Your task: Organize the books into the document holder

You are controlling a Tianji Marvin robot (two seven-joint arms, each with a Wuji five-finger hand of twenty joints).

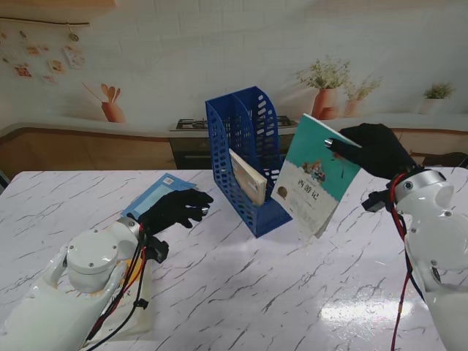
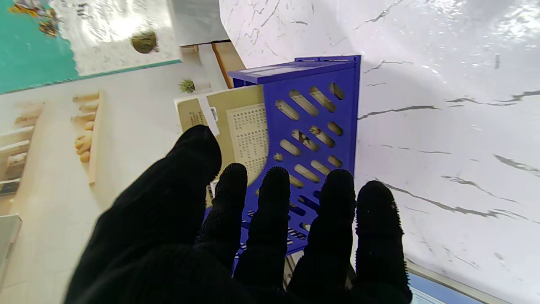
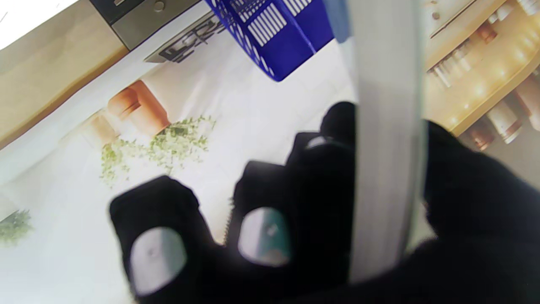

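- The blue book (image 1: 155, 194) lies flat on the marble table (image 1: 241, 292) at the left, its long axis running from near-left to far-right, toward the holder. The left hand (image 1: 174, 208) sits over its right end, fingers spread and bent, closed on nothing that I can see; whether the fingertips touch the cover I cannot tell. Risk here: a flat book gives little edge to grasp, so the fingers may only slide it along the smooth top.
- The blue document holder (image 1: 245, 157) stands at the middle of the table, far from me, two slots side by side, open mouth facing near-right. A beige book (image 1: 248, 175) already leans in one slot, top corner poking out and tilted. Risk: it is light plastic, and a push on its wall could skid or tip it, and the left hand is not bracing it.
- The teal-and-white book (image 1: 316, 175) hangs in the air just right of the holder, near its open side but apart from it. Its long axis runs steeply, far-right top corner down to the near-left bottom corner, cover facing me.
- The right hand (image 1: 374, 148) pinches that book at its top right edge, fingers on one face and thumb on the other, as the right wrist view shows. Risk: held by one corner, the book may swing or slip, and its low corner could catch the holder's front lip or the leaning beige book rather than enter the free slot.
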